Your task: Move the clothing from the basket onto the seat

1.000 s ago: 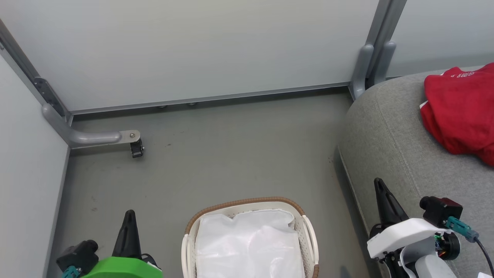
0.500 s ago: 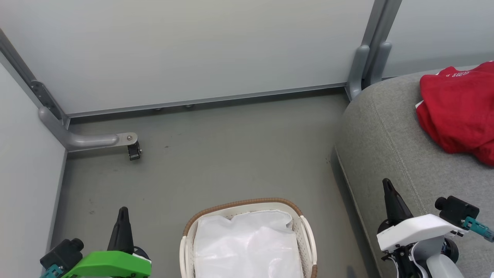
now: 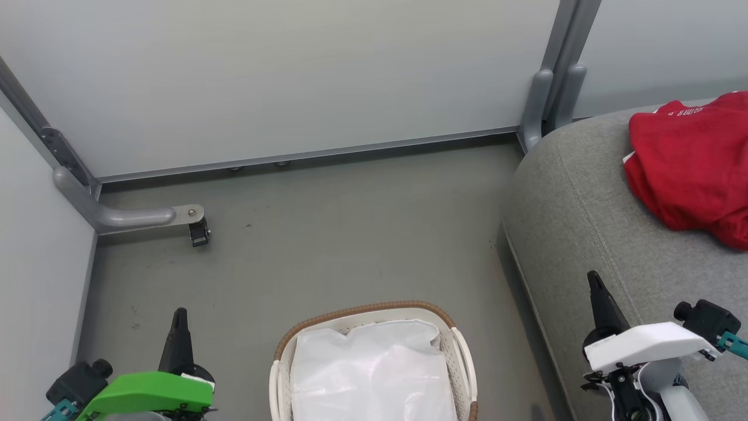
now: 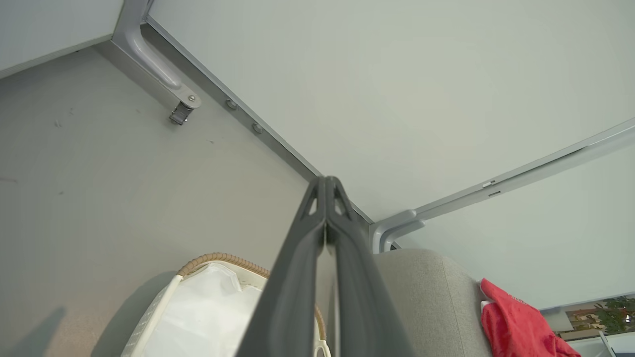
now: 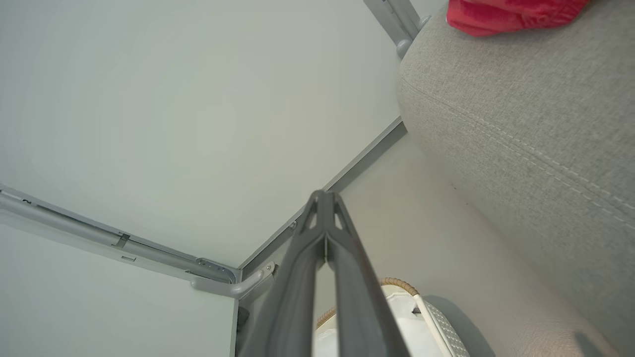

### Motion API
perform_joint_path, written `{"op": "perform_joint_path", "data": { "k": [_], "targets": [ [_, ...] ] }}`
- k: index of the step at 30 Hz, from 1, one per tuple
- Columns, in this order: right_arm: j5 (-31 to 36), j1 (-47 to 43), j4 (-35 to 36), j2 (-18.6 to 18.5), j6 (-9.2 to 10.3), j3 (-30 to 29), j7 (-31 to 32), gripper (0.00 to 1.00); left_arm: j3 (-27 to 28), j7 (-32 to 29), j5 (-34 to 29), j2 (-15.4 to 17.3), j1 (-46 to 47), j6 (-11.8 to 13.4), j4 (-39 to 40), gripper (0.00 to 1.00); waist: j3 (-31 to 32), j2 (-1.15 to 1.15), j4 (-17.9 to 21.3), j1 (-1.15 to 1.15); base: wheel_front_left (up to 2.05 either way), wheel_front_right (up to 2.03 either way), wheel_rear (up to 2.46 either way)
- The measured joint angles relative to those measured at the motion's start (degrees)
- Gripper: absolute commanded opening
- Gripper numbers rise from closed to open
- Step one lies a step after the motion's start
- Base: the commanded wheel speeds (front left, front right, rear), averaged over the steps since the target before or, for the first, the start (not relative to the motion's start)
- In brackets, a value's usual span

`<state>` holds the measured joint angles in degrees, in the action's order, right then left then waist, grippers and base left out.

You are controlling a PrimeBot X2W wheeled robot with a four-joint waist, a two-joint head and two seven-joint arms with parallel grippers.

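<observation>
Clothing (image 3: 689, 169), red and bunched, lies on the seat (image 3: 584, 210), toward its far right in the head view. The basket (image 3: 362, 310) stands on the floor (image 3: 350, 234) near the seat's front edge, with a white liner (image 3: 374, 374) inside. The left tool (image 3: 178, 316) hangs over the floor left of the basket, fingers pressed together, empty. The right tool (image 3: 595, 280) hangs over the seat's near edge, fingers pressed together, empty.

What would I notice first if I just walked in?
The bright red clothing jumps out, lying on the big grey seat at the right. Next comes the cream basket on the floor at the bottom middle, with a white liner inside.
</observation>
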<state>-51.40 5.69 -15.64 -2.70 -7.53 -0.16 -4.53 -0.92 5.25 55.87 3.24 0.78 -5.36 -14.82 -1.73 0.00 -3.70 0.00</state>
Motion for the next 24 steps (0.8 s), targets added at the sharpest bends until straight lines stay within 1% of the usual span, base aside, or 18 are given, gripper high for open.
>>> {"op": "perform_joint_path", "data": {
  "k": [24],
  "targets": [
    [-15.3,0.0,0.5,-0.1,0.00,-2.2,3.9,0.00,2.3,-4.1,13.8,0.1,1.9,-0.7,0.3,0.00,0.5,0.00,1.1,0.00,0.00,0.00,0.00]
  ]
}}
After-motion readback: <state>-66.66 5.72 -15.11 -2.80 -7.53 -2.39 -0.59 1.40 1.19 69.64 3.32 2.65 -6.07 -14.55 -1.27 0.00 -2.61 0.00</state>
